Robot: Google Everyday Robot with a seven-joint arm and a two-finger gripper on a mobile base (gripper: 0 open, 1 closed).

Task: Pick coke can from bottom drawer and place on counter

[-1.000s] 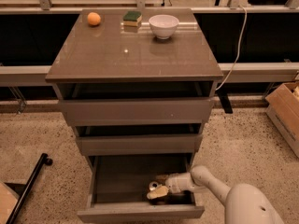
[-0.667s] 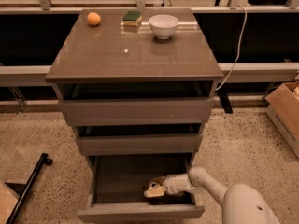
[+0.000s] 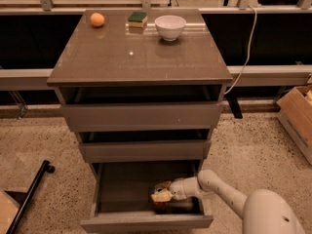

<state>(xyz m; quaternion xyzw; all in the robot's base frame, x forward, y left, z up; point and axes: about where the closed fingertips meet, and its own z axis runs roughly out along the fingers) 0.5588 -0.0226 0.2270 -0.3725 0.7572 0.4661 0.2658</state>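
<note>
The bottom drawer (image 3: 146, 222) is pulled open, with a dark inside. My gripper (image 3: 161, 195) reaches into it from the right, low over the drawer floor near the front right. Between the gripper's fingers is a dark reddish shape (image 3: 165, 206) that may be the coke can; it is mostly hidden, so I cannot tell whether the gripper touches it. The counter (image 3: 141, 57) is the glossy grey-brown top of the cabinet, above the two upper drawers.
On the counter's far edge stand an orange (image 3: 97, 19), a green and yellow sponge (image 3: 138, 19) and a white bowl (image 3: 170, 27). A cardboard box (image 3: 298, 116) sits on the floor at right. A black bar (image 3: 29, 195) lies at lower left.
My gripper has shifted slightly to the left inside the bottom drawer. The things on the counter have not moved.
</note>
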